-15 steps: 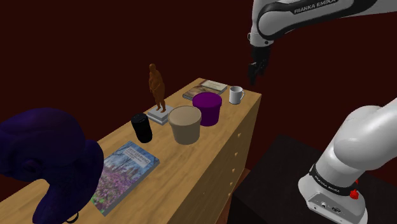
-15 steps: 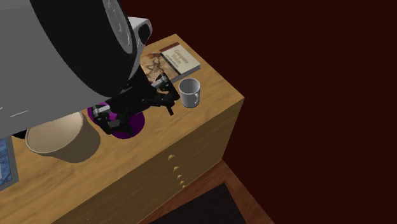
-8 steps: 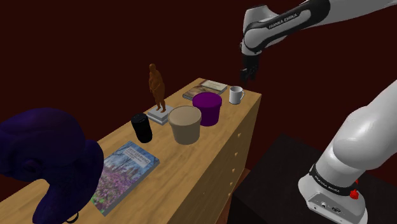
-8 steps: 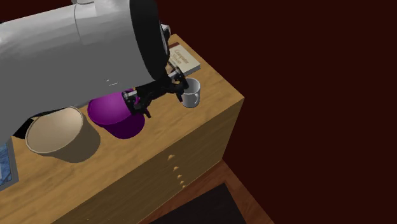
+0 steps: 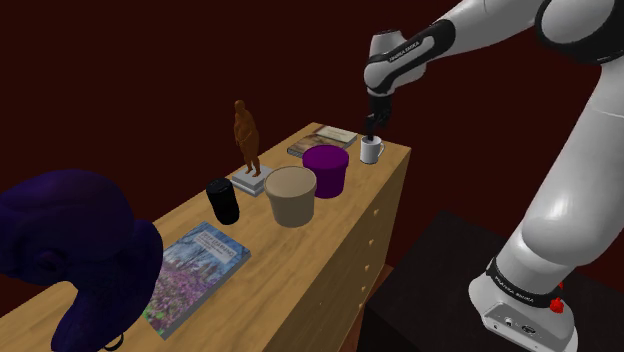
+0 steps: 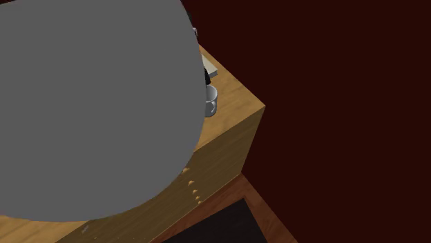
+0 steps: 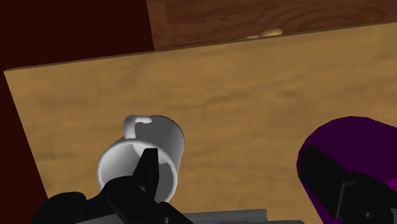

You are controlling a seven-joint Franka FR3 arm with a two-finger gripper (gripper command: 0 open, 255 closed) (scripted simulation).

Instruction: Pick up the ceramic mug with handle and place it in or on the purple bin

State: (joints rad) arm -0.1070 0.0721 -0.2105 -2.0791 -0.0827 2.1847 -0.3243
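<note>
Room: dark maroon walls behind a wooden dresser point(image 5: 385, 210) with small knobs down its drawer front.

Mug: the mug point(image 5: 371, 150) is white and stands upright on the dresser top, near the far corner in the shoulder view. Its handle points toward the drawer-front edge. It is just beside the purple bin point(image 5: 325, 170) but apart from it.

Purple bin: upright and open-topped, between the mug and a beige bin point(image 5: 291, 196).

Gripper: the gripper point(image 5: 371, 125) hangs just above the mug, pointing down.

Jaws: open and holding nothing. In the wrist view one finger point(image 7: 147, 175) lies across the mouth of the mug point(image 7: 164, 137) and the other point(image 7: 321, 168) stands in front of the purple bin point(image 7: 359, 137). Whether the first finger touches the rim cannot be told.

Arm: the white arm point(image 5: 570, 200) rises from the black stand point(image 5: 440, 290) at the shoulder view's lower right and arches over to the dresser. In the second exterior view its grey bulk point(image 6: 90, 103) covers most of the dresser top, with the mug point(image 6: 210, 103) showing at its edge.

Other things: a book point(image 5: 325, 139) lies behind the mug. Along the top are a brown figurine point(image 5: 245, 135), a black cylinder point(image 5: 224, 201) and a second book point(image 5: 200, 268). A dark blue shape point(image 5: 60, 260) fills the near left.
</note>
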